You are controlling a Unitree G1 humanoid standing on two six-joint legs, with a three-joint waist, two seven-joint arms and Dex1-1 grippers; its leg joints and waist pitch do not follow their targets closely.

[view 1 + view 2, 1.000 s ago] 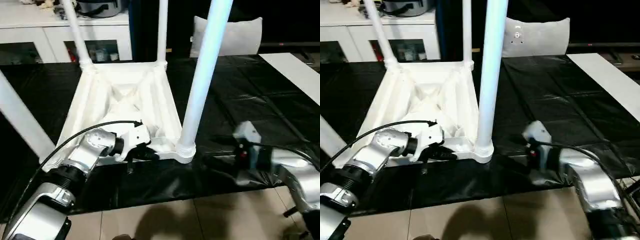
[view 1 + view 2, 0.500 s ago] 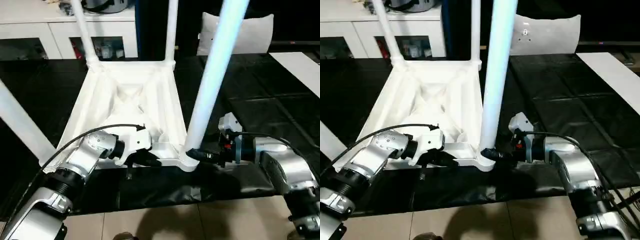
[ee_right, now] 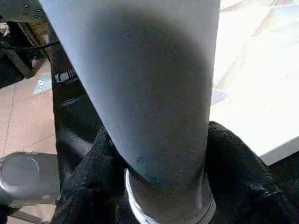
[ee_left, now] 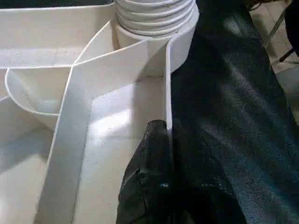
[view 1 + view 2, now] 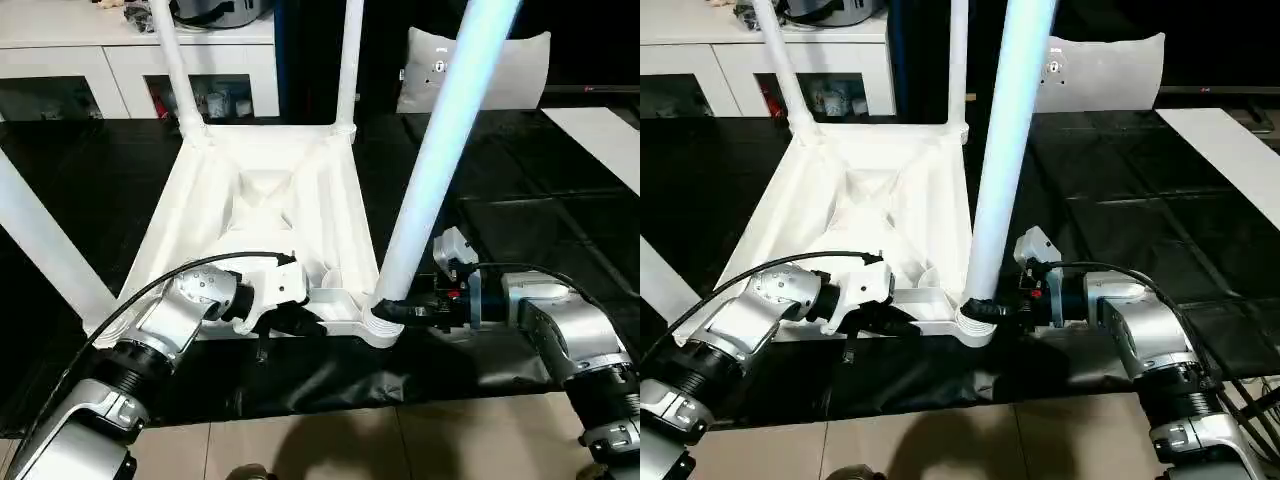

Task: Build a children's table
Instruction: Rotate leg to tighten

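The children's table lies upside down on black cloth, its ribbed top (image 5: 270, 200) facing up. Legs stand in the far left (image 5: 175, 60), far right (image 5: 348, 60) and near left (image 5: 40, 250) corners. The near right leg (image 5: 440, 160) rises from its round socket (image 4: 154, 14). My left gripper (image 5: 300, 318) is shut on the top's near rim (image 4: 167, 93), just left of that socket. My right gripper (image 5: 395, 310) reaches in from the right. Its black fingers (image 3: 93, 177) press on both sides of the leg (image 3: 140, 70) just above the threaded base.
A grey cushion (image 5: 510, 65) leans at the back right, and a white cabinet with glass doors (image 5: 100, 70) stands at the back left. A white board (image 5: 600, 125) lies at the far right. The cloth-covered surface (image 5: 520, 220) ends near me, above tiled floor (image 5: 350, 440).
My right gripper has moved left to the base of the near right leg and closed around it. The left gripper has kept its hold on the rim. The camera has shifted slightly.
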